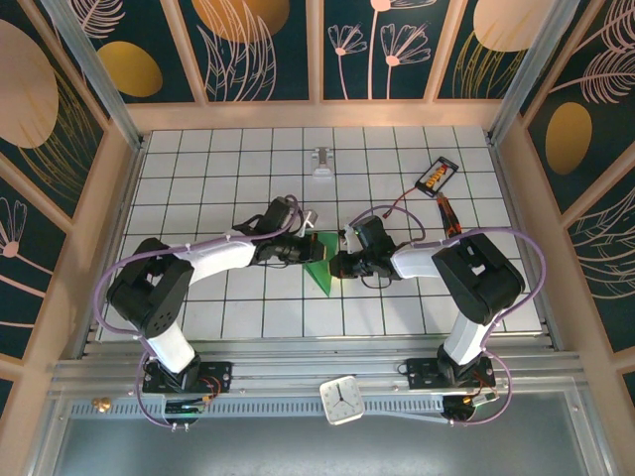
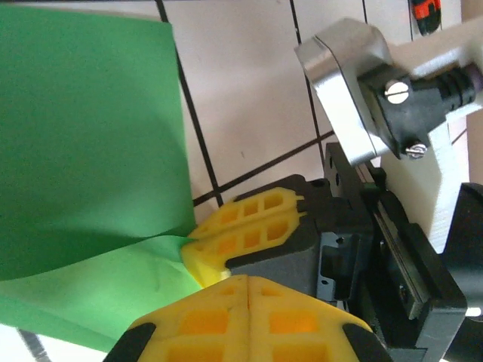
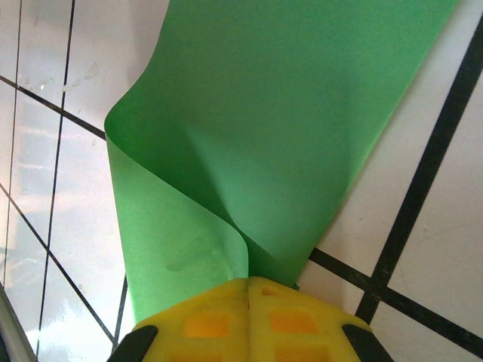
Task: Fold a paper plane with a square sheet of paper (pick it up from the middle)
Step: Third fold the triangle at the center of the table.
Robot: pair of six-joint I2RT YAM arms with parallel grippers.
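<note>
overhead, white gridded table (image 1: 228, 159), floral walls (image 1: 248, 50), left pincer (image 2: 247, 282) clenched, right pincer (image 3: 249, 283) grasping square sheet of paper (image 3: 287, 113)

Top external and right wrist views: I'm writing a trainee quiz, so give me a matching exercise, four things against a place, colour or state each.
Things:
1. square sheet of paper
2. clock
3. screwdriver
4. right end effector

Descriptions:
A. on the right side, beside the orange-and-black device
B. shut on the paper
C. bright green, curled
D. white-faced, at the near edge

Pairs: 1-C, 2-D, 3-A, 4-B
</note>
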